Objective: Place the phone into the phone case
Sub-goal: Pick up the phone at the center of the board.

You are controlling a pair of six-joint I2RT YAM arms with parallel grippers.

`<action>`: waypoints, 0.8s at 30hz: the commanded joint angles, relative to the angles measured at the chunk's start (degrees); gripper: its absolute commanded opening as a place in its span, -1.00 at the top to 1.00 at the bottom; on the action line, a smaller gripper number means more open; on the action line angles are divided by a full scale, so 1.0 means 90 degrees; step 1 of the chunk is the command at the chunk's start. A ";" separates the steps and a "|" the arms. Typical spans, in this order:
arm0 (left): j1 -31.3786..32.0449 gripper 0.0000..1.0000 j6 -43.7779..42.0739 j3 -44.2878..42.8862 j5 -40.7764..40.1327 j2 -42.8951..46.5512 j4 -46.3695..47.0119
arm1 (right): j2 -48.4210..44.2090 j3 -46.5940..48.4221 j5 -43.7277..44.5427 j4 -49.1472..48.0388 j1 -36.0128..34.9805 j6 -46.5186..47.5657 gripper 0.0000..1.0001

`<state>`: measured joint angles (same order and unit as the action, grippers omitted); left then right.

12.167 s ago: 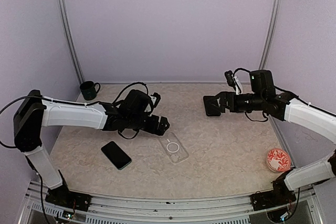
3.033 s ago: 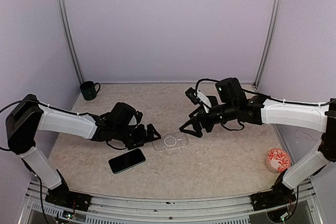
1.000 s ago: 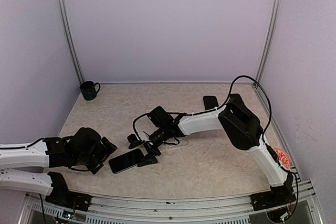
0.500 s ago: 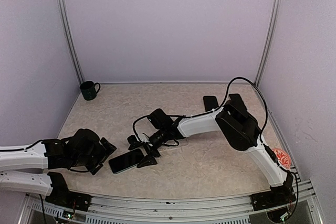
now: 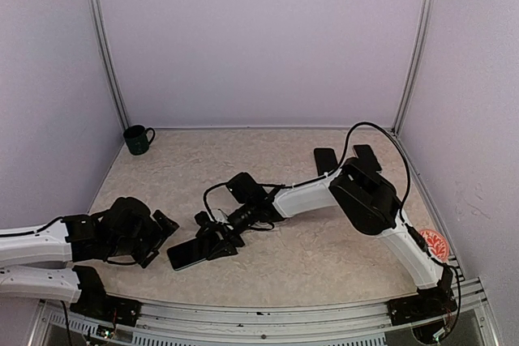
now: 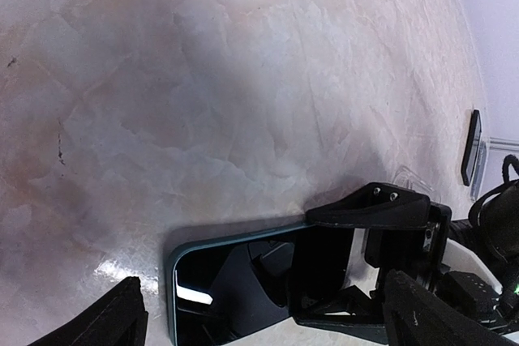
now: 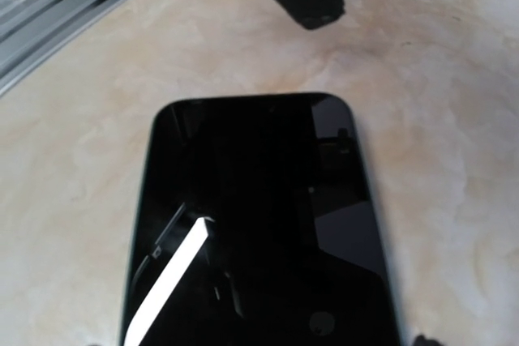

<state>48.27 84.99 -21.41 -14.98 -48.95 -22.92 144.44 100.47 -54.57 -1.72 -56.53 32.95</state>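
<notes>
Phone lies flat, screen up, on the table, outside the case, which is partly visible at 2 o'clock from it. Right gripper is low over the phone's 3 o'clock end, jaws either side of it; whether they grip cannot be told. Left gripper sits at the phone's 10 o'clock, jaws wide apart, holding nothing.
</notes>
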 commanded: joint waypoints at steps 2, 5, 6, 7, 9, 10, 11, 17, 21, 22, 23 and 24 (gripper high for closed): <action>-0.0106 -0.98 -0.0164 0.0075 0.0080 0.0178 0.0044 | 0.0138 -0.0322 -0.0049 -0.0061 -0.0086 -0.0152 -0.39; -0.0169 -0.98 -0.0208 0.0064 0.0092 0.0266 -0.0027 | -0.0024 -0.0553 -0.0071 -0.0229 -0.0086 -0.0145 -0.33; -0.0189 -0.98 -0.0224 0.0064 0.0092 0.0312 -0.0053 | -0.0085 -0.0637 -0.0053 -0.0295 -0.0086 -0.0150 -0.33; -0.0210 -0.98 -0.0238 0.0064 0.0101 0.0336 -0.0074 | -0.0150 -0.0710 -0.0046 -0.0356 -0.0086 -0.0159 -0.30; -0.0257 -0.98 -0.0277 0.0078 0.0109 0.0385 -0.0128 | -0.0318 -0.0868 0.0015 -0.0518 -0.0086 -0.0202 -0.27; -0.0277 -0.98 -0.0293 0.0095 0.0119 0.0416 -0.0139 | -0.0411 -0.0944 0.0047 -0.0615 -0.0086 -0.0233 -0.24; -0.0292 -0.98 -0.0314 0.0116 0.0129 0.0436 -0.0142 | -0.0503 -0.1022 0.0098 -0.0730 -0.0086 -0.0285 -0.22; -0.0367 -0.98 -0.0479 0.0396 0.0332 0.0497 0.0171 | -0.1200 -0.1595 0.0339 -0.1538 -0.0091 -0.0554 -0.15; -0.0416 -0.98 -0.0624 0.0681 0.0548 0.0591 0.0740 | -0.1648 -0.1968 0.0550 -0.1974 -0.0098 -0.0693 -0.14; -0.0422 -0.98 -0.0675 0.0755 0.0595 0.0623 0.0904 | -0.1771 -0.2040 0.0600 -0.2049 -0.0095 -0.0708 -0.14; -0.0422 -0.98 -0.0743 0.0826 0.0636 0.0671 0.1150 | -0.1868 -0.2129 0.0646 -0.2122 -0.0088 -0.0723 -0.14; -0.0424 -0.98 -0.0801 0.0893 0.0671 0.0750 0.1324 | -0.1962 -0.2211 0.0698 -0.2191 -0.0095 -0.0727 -0.14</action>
<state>44.93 80.77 -15.46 -11.14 -44.16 -19.09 133.47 82.43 -49.80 -14.41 -56.64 28.03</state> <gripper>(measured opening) 0.989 0.744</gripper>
